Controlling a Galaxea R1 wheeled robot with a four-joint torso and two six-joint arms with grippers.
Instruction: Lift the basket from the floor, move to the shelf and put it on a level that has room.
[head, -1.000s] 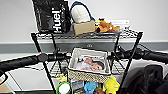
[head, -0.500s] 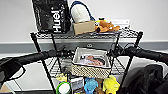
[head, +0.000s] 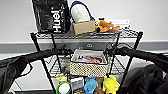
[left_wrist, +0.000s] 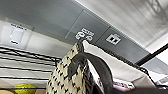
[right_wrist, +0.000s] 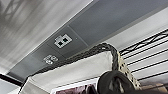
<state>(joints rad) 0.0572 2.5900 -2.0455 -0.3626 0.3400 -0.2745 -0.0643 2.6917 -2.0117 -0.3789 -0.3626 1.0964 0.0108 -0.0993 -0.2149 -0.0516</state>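
basket (head: 88, 68): beige woven sides w/ dark flecks, black rim + white lining, pinkish printed pic inside. shelf (head: 37, 46): black wire. top tier: black bag (head: 51, 16) w/ white lettering, white + blue bundle (head: 80, 12), tan cardboard box (head: 84, 27), orange plush toy (head: 106, 25). lower down: blue plush (head: 90, 84), yellow plush (head: 110, 84), green-rimmed white round thing (head: 63, 88). wall (head: 150, 15) white w/ grey band.

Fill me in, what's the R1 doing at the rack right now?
Both arms reach in toward the tall black wire rack, one at each end of the small beige woven basket with white lining, which sits at the second tier from the top. The left tool and right tool are at the basket's ends. The top tier carries a black bag and a cardboard box.
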